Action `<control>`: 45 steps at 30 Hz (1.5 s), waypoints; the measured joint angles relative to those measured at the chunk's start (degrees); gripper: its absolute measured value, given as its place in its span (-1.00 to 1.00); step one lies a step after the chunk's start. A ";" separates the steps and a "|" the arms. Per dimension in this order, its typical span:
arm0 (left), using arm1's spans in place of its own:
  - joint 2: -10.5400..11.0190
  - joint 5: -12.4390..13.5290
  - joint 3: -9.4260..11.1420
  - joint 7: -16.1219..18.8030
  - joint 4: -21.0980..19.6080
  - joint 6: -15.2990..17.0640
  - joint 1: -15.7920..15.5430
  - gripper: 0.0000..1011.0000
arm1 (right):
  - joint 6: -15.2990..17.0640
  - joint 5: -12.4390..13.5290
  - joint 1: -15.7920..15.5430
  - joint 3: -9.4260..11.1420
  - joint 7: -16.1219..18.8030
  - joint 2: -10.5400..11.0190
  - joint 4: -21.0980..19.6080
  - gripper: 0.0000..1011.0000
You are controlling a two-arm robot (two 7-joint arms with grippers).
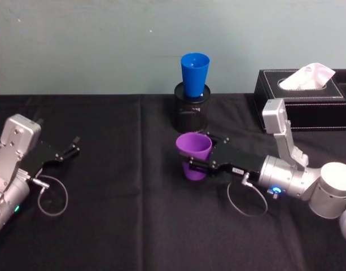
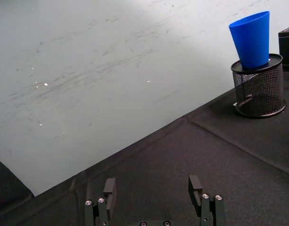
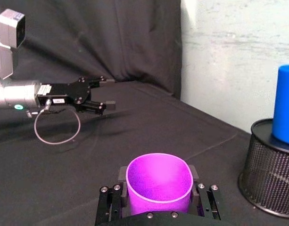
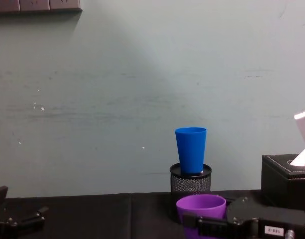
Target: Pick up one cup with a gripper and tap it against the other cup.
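- Purple tumbler (image 3: 158,183) is held upright just above the table, clamped around its middle by the right gripper (image 1: 196,165).
- Likely light, slick, slightly flexible; grip gently.
- Blue tumbler (image 1: 195,74) stands on the mesh holder (image 1: 192,114) behind.
- Left gripper (image 1: 70,148) idles, spread wide.

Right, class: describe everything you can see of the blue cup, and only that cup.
The blue cup is a plain, smooth tumbler that looks like plastic, bright blue, tapered and wider at its open rim. It stands upright with its narrow base resting on the top of a black mesh holder at the back of the black-clothed table, near the wall. Only the holder touches it. The purple cup, gripped in the right hand, is in front of it, apart.
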 joint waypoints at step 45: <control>0.00 0.00 0.00 0.00 0.00 0.00 0.00 0.98 | -0.58 -1.03 1.03 -0.41 1.32 -1.66 4.41 0.98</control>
